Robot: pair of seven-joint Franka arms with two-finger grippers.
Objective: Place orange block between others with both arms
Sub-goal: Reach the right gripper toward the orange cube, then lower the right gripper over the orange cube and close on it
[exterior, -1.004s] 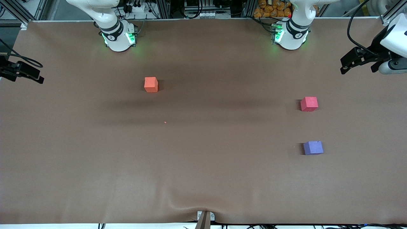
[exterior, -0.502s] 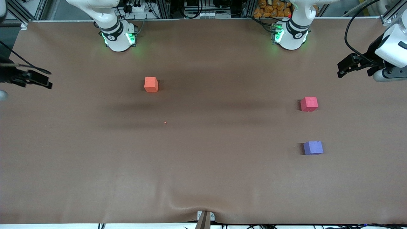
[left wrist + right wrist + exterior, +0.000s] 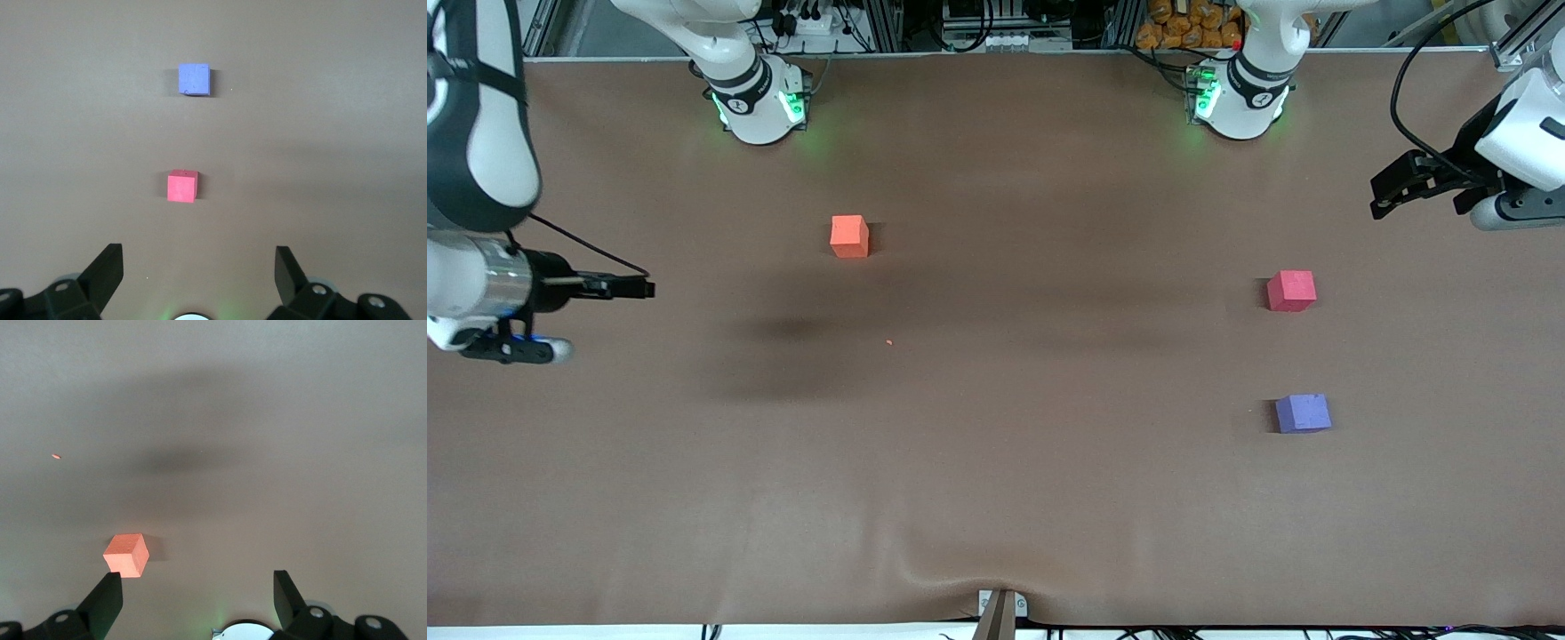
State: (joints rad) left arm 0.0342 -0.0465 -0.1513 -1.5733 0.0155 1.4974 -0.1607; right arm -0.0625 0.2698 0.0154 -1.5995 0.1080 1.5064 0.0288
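The orange block (image 3: 849, 236) (image 3: 127, 555) rests on the brown table, toward the right arm's end. The red-pink cube (image 3: 1291, 291) (image 3: 182, 186) and the purple cube (image 3: 1303, 413) (image 3: 194, 79) sit toward the left arm's end with a gap between them, the purple one nearer the front camera. My right gripper (image 3: 630, 287) (image 3: 197, 587) hangs open and empty over the table near its end edge, apart from the orange block. My left gripper (image 3: 1381, 191) (image 3: 198, 263) hovers open and empty over the left arm's end, apart from both cubes.
A tiny orange crumb (image 3: 889, 342) (image 3: 57, 457) lies on the brown cloth (image 3: 1049, 498) near the middle. The two green-lit bases (image 3: 760, 102) (image 3: 1240, 93) stand at the table's back edge. A small bracket (image 3: 1000, 609) sits at the near edge, where the cloth wrinkles.
The right arm has swung in from the table's end edge, carrying its open gripper over the table toward the orange block. The left gripper shifted slightly, then held still. No block moved.
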